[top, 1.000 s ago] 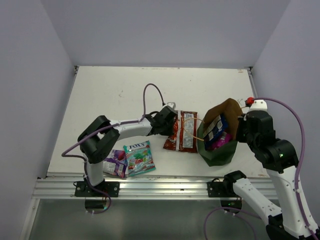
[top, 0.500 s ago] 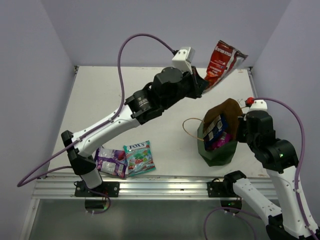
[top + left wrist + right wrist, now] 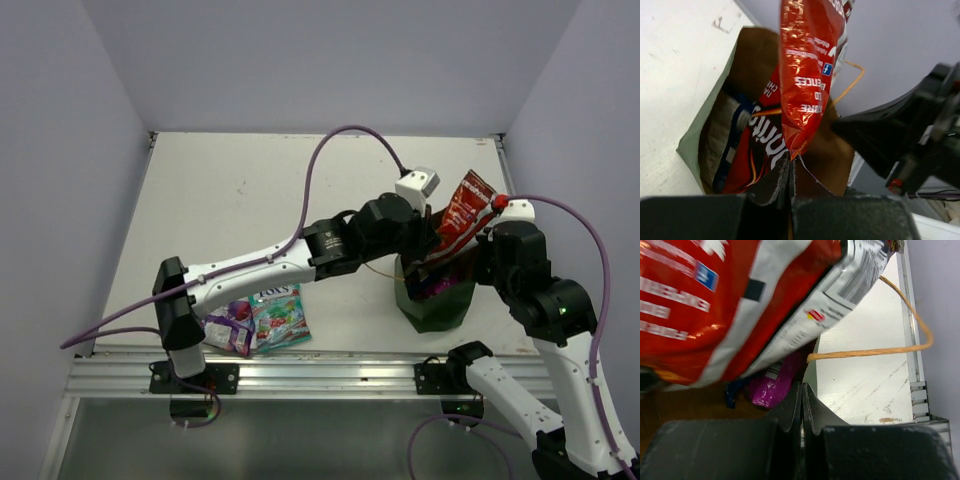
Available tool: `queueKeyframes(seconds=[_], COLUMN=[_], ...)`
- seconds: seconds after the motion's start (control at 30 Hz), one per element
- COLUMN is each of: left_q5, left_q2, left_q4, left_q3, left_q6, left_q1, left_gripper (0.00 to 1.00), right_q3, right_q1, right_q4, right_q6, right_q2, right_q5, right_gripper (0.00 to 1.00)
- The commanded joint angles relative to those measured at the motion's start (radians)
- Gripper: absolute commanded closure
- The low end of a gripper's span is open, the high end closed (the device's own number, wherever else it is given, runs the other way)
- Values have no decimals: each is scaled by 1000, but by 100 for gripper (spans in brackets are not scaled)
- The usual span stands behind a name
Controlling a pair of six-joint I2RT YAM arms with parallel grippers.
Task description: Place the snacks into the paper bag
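Observation:
My left gripper [image 3: 790,162] is shut on the corner of a red-orange packet [image 3: 807,75], which hangs over the mouth of the paper bag [image 3: 435,305]. From above, that packet [image 3: 462,215] sticks up over the bag's rim. A second red-orange pack [image 3: 760,150] lies just behind it and reaches into the bag. A blue pack [image 3: 732,145] and a magenta pack [image 3: 772,385] sit inside. My right gripper [image 3: 802,390] is shut on the bag's green rim [image 3: 812,367]. A teal candy bag [image 3: 277,315] and a purple-silver bag [image 3: 228,325] lie on the table.
The bag's cord handle [image 3: 880,352] loops out over the table to the left. The right arm's black wrist [image 3: 900,135] stands close to the right of the bag. An aluminium rail [image 3: 300,375] runs along the table's [image 3: 250,190] near edge, with walls on three sides.
The left arm picked one red-orange packet off the table, swung it high above the back right, then brought it down over the bag's mouth. The right arm and bag stayed put.

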Motion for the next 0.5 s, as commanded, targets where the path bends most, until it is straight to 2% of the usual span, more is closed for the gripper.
queueKeyframes(seconds=[0.0,0.1,0.13,0.2,0.3,0.47], left_q5=[34,21,20,26,52,41], left_q2=[14,67,89,183,289,302], left_q4=[91,13,-24,-172,-335,-397], left_q3=[-20,29,93,228,328,283], left_q6=[1,-2,-4,-26,-72,-97], left_q1=[-23,-40,-46,-57,-69,-98], left_gripper=[100,100,100,100,100,100], right_q3=[18,19,19,19,18,21], right_q1=[2,2,2,3,2,3], right_q4=[0,-1,-1,0,0,-1], right_q6=[-7,-7,-6,-7,-6,-7], right_q2=[-6,-6,-9,-7,-2,-13], right_q5=[2,2,2,2,-1,-1], right_gripper=[100,100,100,100,100,100])
